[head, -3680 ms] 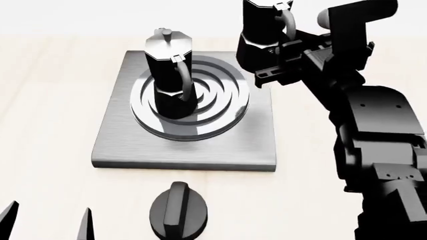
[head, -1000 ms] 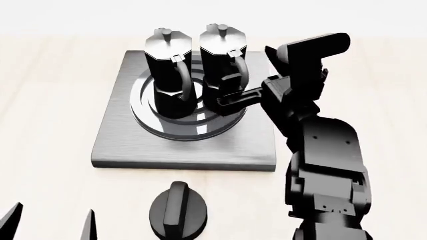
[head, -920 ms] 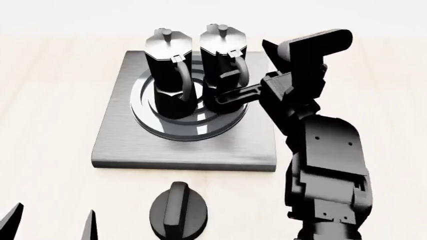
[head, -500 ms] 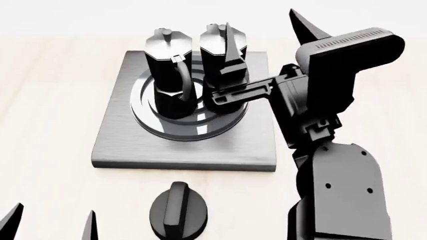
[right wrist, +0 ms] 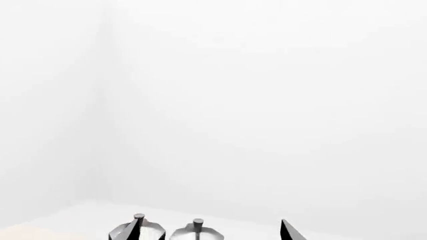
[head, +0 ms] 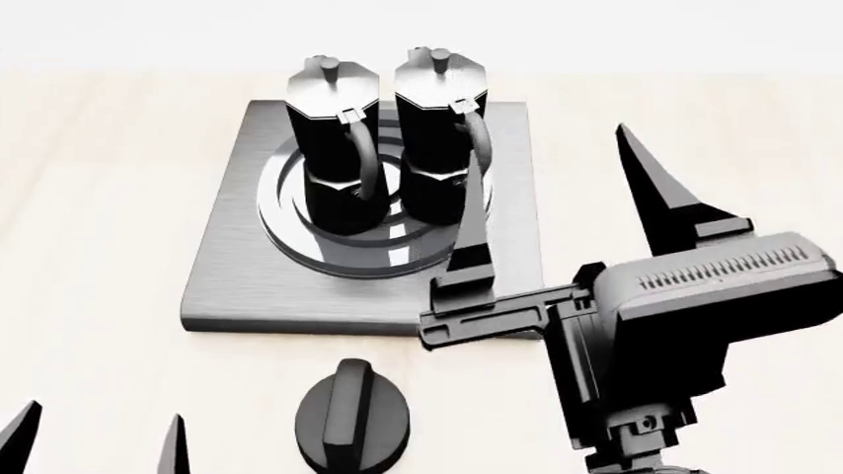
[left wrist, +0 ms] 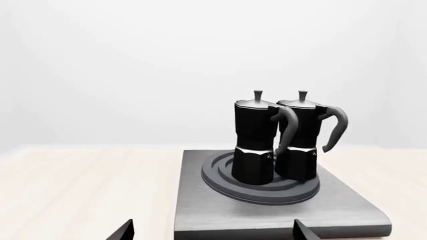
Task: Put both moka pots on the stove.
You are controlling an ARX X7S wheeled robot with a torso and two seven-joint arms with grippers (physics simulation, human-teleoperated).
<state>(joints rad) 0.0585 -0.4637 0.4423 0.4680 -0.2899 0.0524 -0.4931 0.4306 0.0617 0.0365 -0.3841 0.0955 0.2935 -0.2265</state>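
Since both moka pots [head: 382, 138] are standing side by side on the stove [head: 231, 267] burner, ahead of the right gripper [head: 567, 197], whose jaws are spread and holding nothing, placement is looking done; left gripper [head: 93, 434] is idling apart too.

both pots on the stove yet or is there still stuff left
Done: both moka pots stand upright side by side on the stove, on its ring burner. In hand: nothing; the right gripper is open and clear of the pots, the left gripper open and empty. Nothing looks left to do.
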